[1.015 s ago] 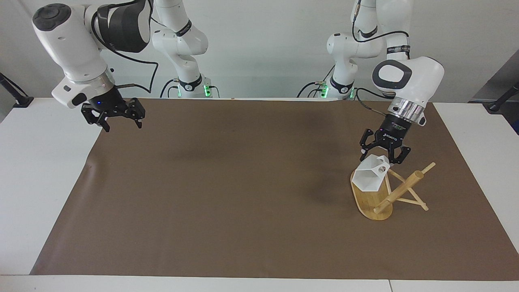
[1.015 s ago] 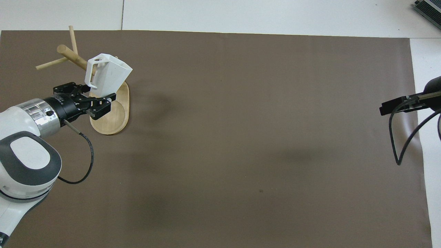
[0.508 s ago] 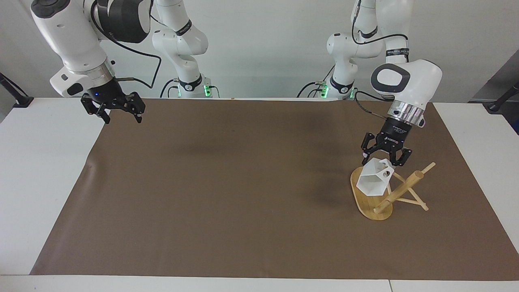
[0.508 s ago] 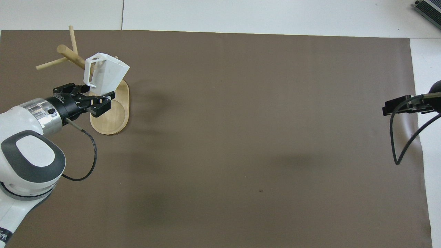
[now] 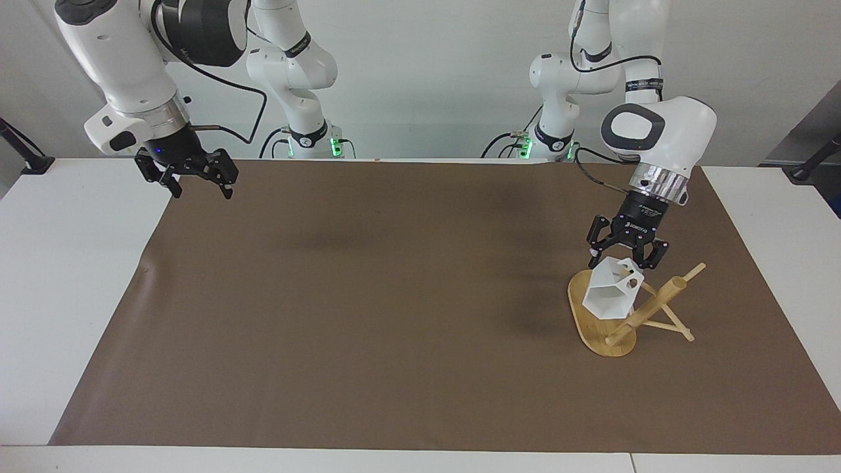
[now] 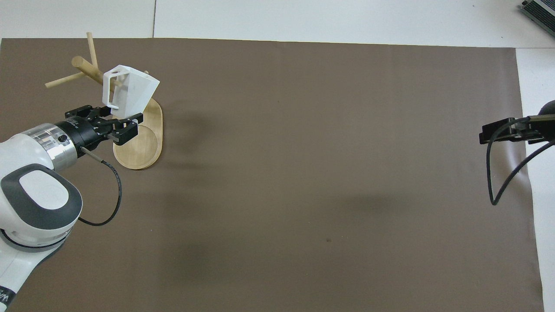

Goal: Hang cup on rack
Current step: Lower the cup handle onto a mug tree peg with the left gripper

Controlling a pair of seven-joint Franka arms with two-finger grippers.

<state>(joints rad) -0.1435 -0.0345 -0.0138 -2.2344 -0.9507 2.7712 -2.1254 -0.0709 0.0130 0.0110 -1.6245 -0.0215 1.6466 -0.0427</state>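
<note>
The white faceted cup (image 5: pixel 610 299) is held tilted at a thin peg of the bamboo rack (image 5: pixel 650 307), over the rack's oval base (image 5: pixel 591 332). Its handle with the round hole points up toward the post. My left gripper (image 5: pixel 625 257) is closed on the cup, holding it. In the overhead view the cup (image 6: pixel 134 93) sits between the left gripper (image 6: pixel 113 122) and the rack's post (image 6: pixel 89 69). My right gripper (image 5: pixel 197 182) is open and empty, raised over the mat's corner at the right arm's end, and waits.
A brown mat (image 5: pixel 394 315) covers most of the white table (image 5: pixel 59 276). The rack's base (image 6: pixel 141 149) stands near the mat's edge at the left arm's end. Only part of the right gripper (image 6: pixel 498 132) and its cable show in the overhead view.
The cup has moved slightly closer to the rack's post. The left gripper keeps its hold on it. The right gripper has lifted slightly.
</note>
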